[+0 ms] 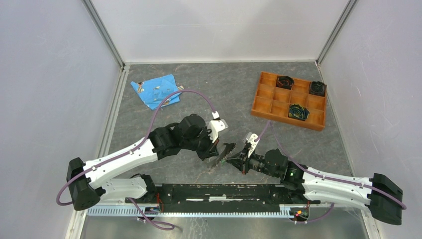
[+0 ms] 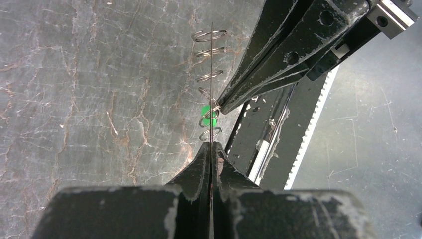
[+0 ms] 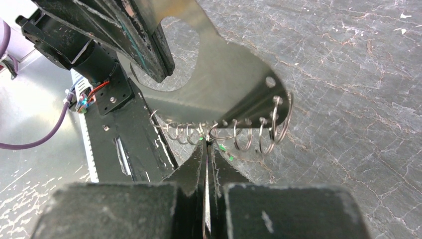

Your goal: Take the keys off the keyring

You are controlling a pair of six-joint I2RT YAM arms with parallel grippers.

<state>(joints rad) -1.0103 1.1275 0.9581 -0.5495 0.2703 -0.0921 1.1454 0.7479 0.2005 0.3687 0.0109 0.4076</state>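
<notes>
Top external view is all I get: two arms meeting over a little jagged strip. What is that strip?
Observer: The right wrist camera shows a flat grey keyring with small wire loops threaded through holes along its edge.
Visitor: Who holds it?
Observer: The left gripper, shut on the keyring's rim.
Visitor: And the other arm?
Observer: The right gripper is shut on one of those loops, beside a bright green bit.
</notes>
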